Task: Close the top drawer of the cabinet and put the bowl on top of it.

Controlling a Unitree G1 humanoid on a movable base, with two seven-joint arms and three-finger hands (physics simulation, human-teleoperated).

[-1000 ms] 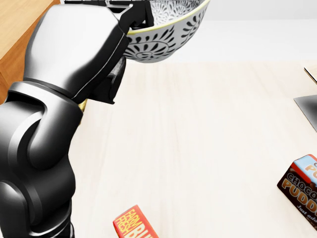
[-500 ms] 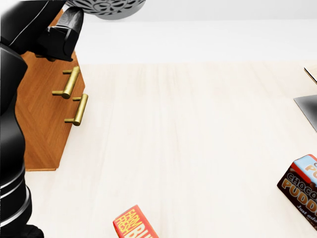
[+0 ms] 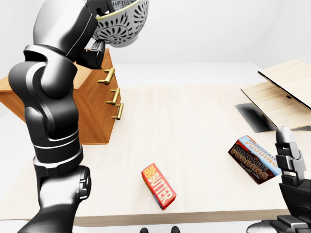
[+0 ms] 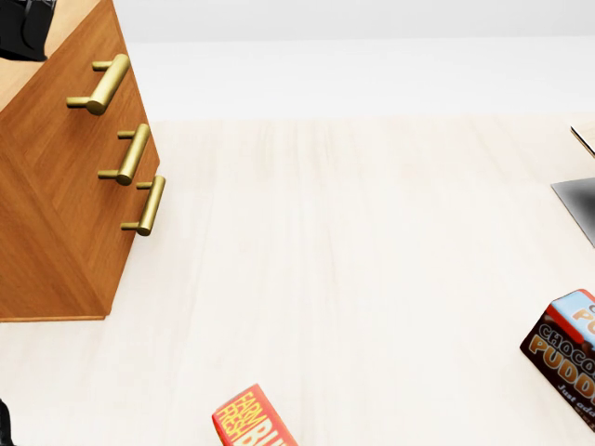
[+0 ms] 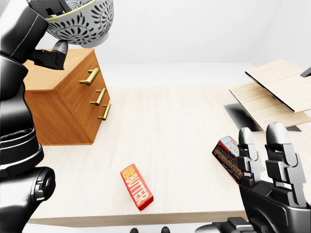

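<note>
- In the head view the left arm has been lifted out of the picture over the last second. Only a black scrap is left at 10 o'clock, and the bowl is no longer seen there.
- The butter [image 4: 251, 420] and pudding [image 4: 567, 358] lie where they lay, so the camera is judged not to have moved.
- The cabinet [image 4: 65, 214] is now laid bare at 9 o'clock. Its three handles are seen in line, and the top drawer [image 4: 56, 102] is judged flush and shut.
- In the left-eye view the bowl [image 3: 124, 22] is held high at 11 o'clock, above the cabinet's top and seemingly clear of it.
- The left hand [image 3: 90, 41] is clamped on the bowl's rim, with fingers inside and the thumb beneath.
- The right hand [image 5: 272, 179] is kept at 5 o'clock of the right-eye view, with fingers spread upright and nothing grasped.
- The closing step is taken as done. The bowl remains to be lowered onto the top and let go.
</note>
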